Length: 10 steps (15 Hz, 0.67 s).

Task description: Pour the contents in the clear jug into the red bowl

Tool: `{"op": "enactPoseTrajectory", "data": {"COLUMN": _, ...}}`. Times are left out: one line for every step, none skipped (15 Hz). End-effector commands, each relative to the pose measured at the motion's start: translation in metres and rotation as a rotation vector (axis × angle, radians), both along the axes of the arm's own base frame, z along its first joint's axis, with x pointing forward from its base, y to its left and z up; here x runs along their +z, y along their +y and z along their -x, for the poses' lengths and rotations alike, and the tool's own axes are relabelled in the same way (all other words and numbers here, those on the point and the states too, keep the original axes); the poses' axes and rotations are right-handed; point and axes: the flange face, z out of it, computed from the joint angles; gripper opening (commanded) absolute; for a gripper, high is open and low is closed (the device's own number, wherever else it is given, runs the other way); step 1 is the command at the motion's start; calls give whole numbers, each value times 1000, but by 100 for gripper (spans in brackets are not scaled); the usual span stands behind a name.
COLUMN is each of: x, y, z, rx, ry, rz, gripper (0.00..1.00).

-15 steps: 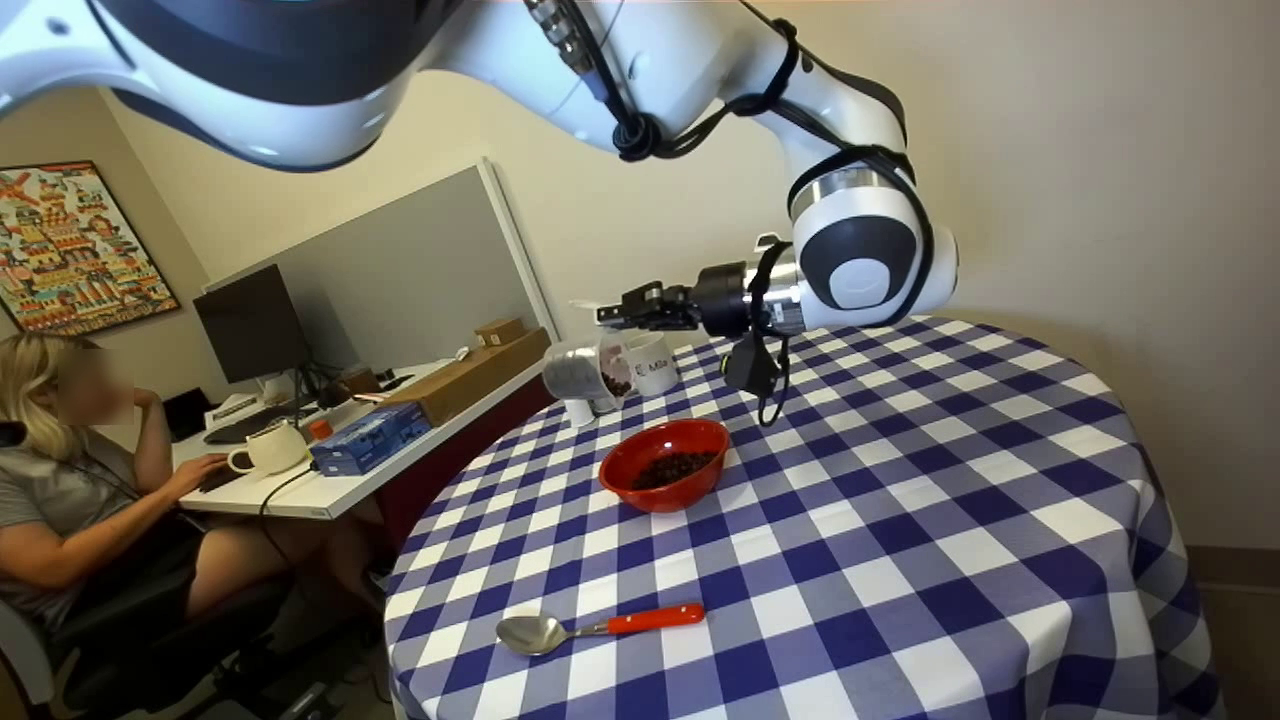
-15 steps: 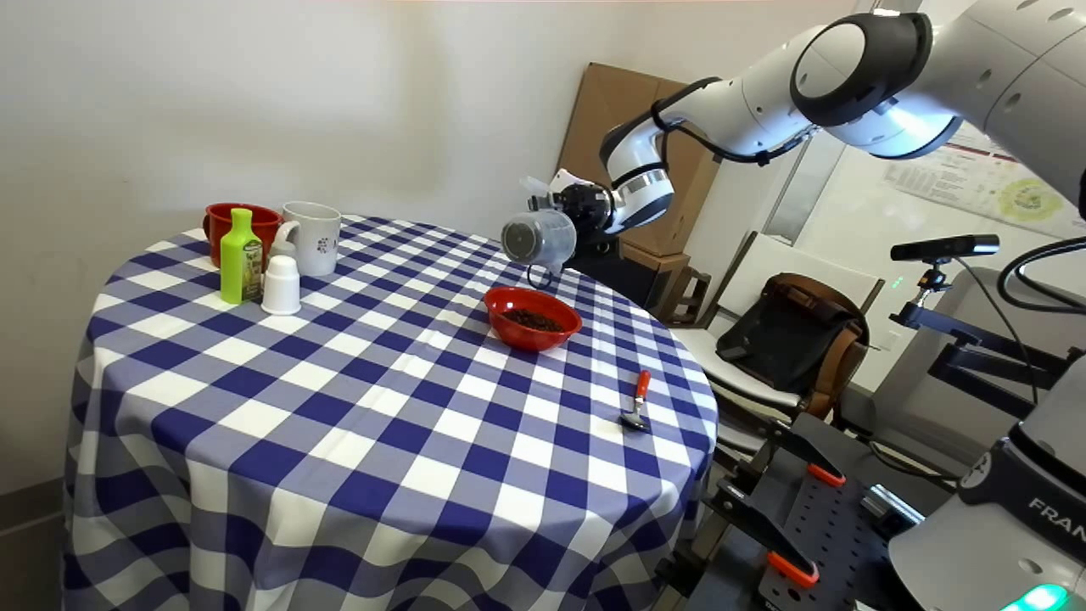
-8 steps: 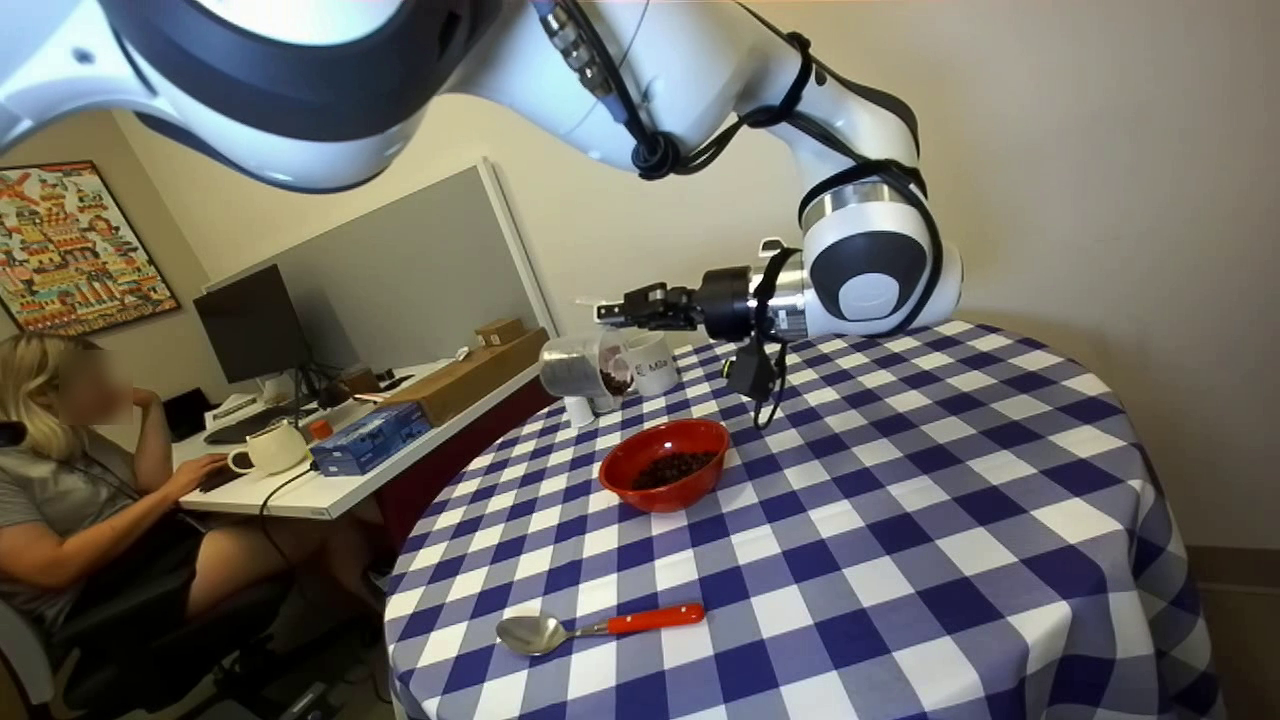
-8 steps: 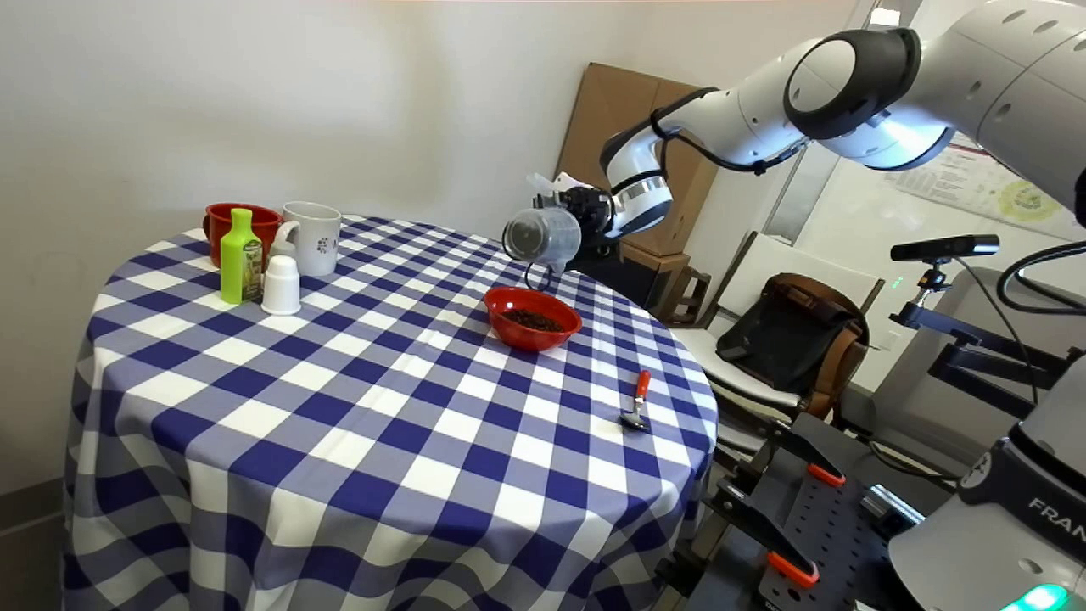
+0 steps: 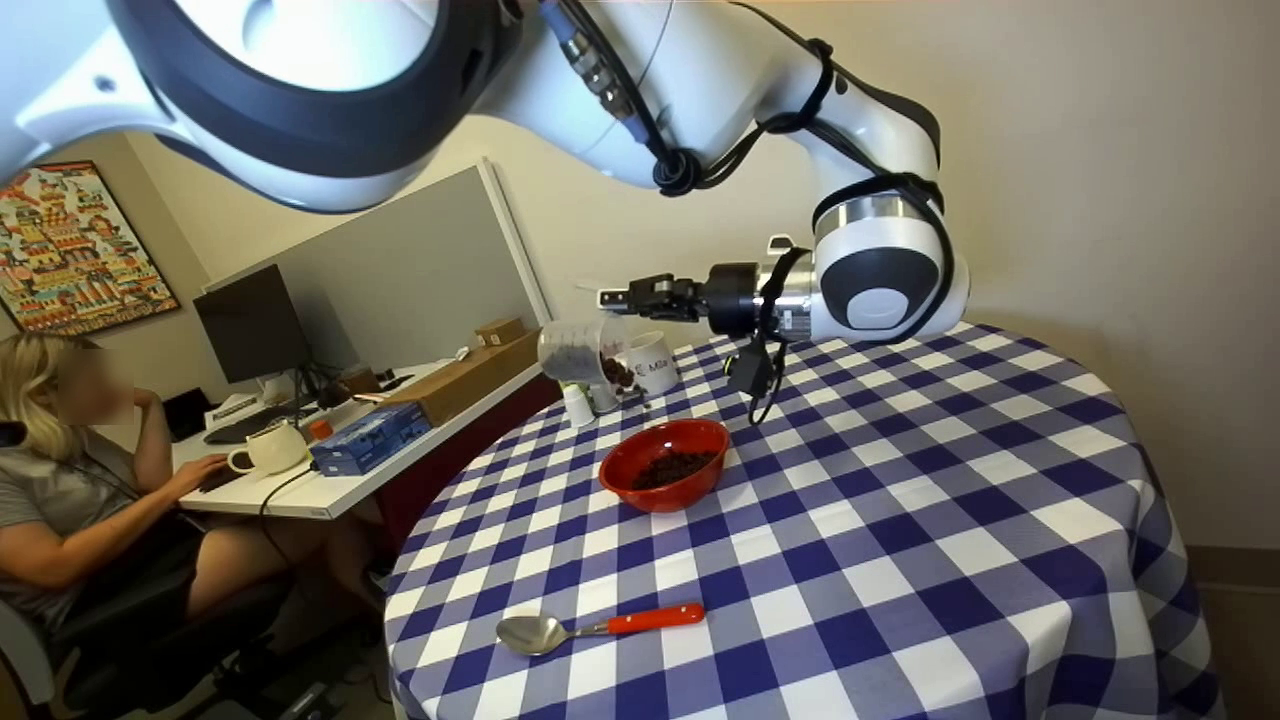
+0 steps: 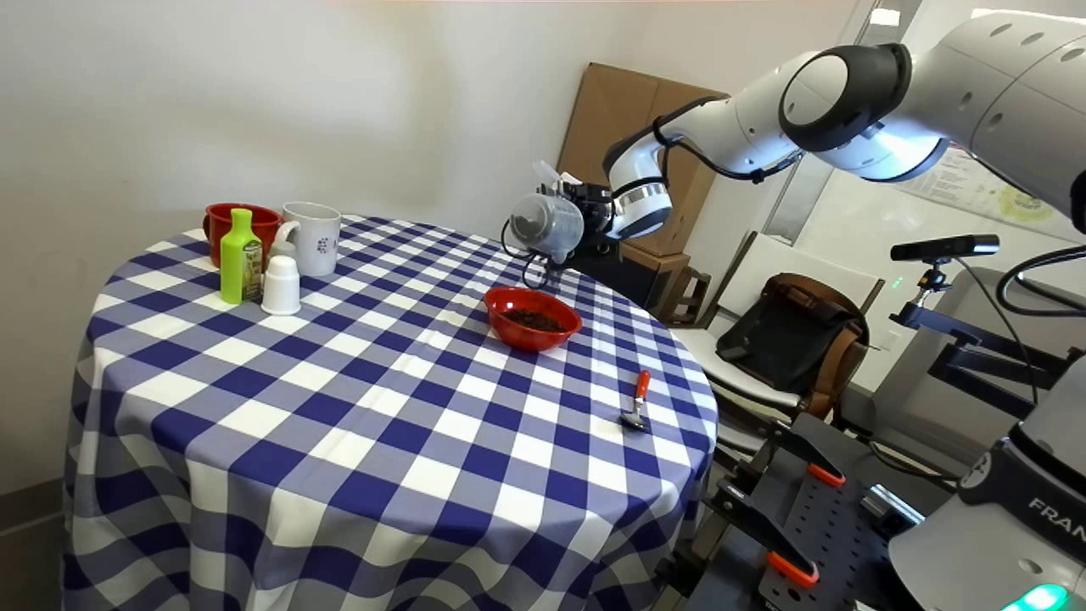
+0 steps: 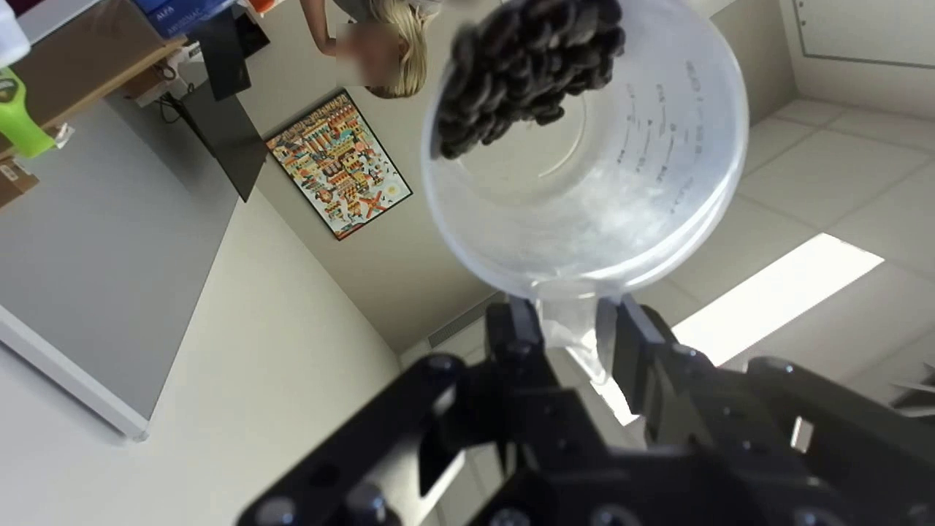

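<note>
Plastic jug (image 7: 595,164), tipped, partly cropped in wrist view | claw (image 7: 570,315) pinching its handle (image 7: 564,330) | dark contents (image 7: 529,73) cropped too

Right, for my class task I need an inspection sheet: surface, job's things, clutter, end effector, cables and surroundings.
Surface: tablecloth, blue-and-white check.
Job's things: clear jug tilted in the air, dark pieces inside, a few apparently leaving its mouth; red bowl upright, with dark pieces in it.
Clutter: spoon, white mug, red mug, green bottle and white cup-like item, all on the tablecloth.
End effector: closed on the clear jug's handle.
Cables: black cables strapped along the arm, one loop hanging loose.
Surroundings: seated person at a desk; bag on a chair.
</note>
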Motion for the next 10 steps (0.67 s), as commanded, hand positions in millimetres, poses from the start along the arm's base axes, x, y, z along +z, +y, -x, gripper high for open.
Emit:
{"op": "enactPoseTrajectory", "data": {"x": 3, "y": -4, "z": -5, "rx": 14, "ry": 13, "rz": -46, "gripper": 8}}
{"op": "enactPoseTrajectory", "data": {"x": 3, "y": -4, "z": -5, "rx": 13, "ry": 13, "rz": -49, "gripper": 8}}
{"op": "enactPoseTrajectory", "data": {"x": 2, "y": -4, "z": -6, "rx": 13, "ry": 14, "rz": -53, "gripper": 8}}
{"op": "enactPoseTrajectory", "data": {"x": 2, "y": -3, "z": -6, "rx": 13, "ry": 16, "rz": -62, "gripper": 8}}
{"op": "enactPoseTrajectory", "data": {"x": 2, "y": -3, "z": -7, "rx": 13, "ry": 19, "rz": -69, "gripper": 8}}
{"op": "enactPoseTrajectory", "data": {"x": 2, "y": -3, "z": -7, "rx": 13, "ry": 23, "rz": -78, "gripper": 8}}
{"op": "enactPoseTrajectory", "data": {"x": 2, "y": -2, "z": -8, "rx": 14, "ry": 29, "rz": -87, "gripper": 8}}
{"op": "enactPoseTrajectory", "data": {"x": 2, "y": -3, "z": -8, "rx": 13, "ry": 32, "rz": -93, "gripper": 8}}
{"op": "enactPoseTrajectory", "data": {"x": 3, "y": -3, "z": -9, "rx": 14, "ry": 34, "rz": -99, "gripper": 8}}
{"op": "enactPoseTrajectory", "data": {"x": 3, "y": -2, "z": -9, "rx": 14, "ry": 37, "rz": -105, "gripper": 8}}
